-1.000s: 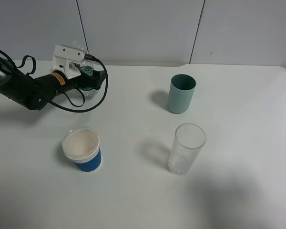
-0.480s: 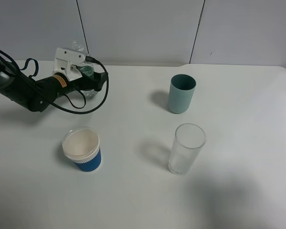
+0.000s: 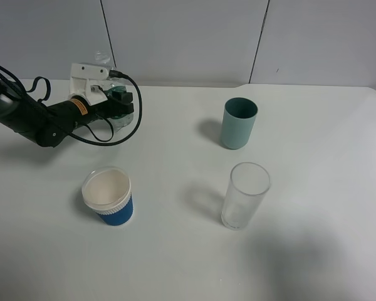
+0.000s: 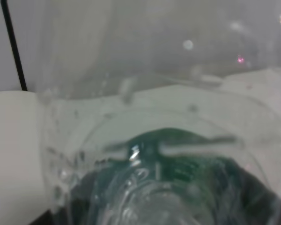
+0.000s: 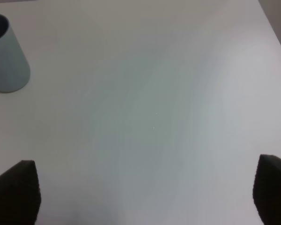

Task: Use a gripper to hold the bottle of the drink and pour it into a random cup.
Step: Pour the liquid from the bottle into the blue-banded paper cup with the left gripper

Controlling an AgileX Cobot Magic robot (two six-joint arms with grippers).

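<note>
Far left of the white surface (image 3: 175, 269): left claw (image 3: 121, 105) is closed round a small clear plastic bottle with a green label (image 3: 116, 95), one finger either side of the label band, arm reaching in low from the left edge. Bottle looks roughly upright, no cap seen; can't tell whether its base sits on the surface or just off it. Left wrist view is all bottle (image 4: 168, 154), blurred and very close, which fits a firm hold. Progress, as judged: grasp stage done, nothing more. Left to do: lift, carry toward a cup, tip, pour. Short blue paper cup w/ white ribbed rim (image 3: 108, 199) stands near-left, nearer than the bottle and well apart from it; white inside looks dry. Prob. the closest target. Teal plastic cup (image 3: 239, 123) is far, right of centre; tall clear glass (image 3: 245, 195) is nearer than it and looks empty. All three vessels upright, well apart from one another. Right claw (image 5: 143, 190) not visible from the high cam; its own view shows both black tips spread wide, nothing between them, surface below and the teal plastic cup at the edge of view. Surface: plain white, matte, no spills seen, soft shadows beside each vessel. Room: pale grey wall panels (image 3: 188, 37) behind, dark seams between them, nothing else to note.
</note>
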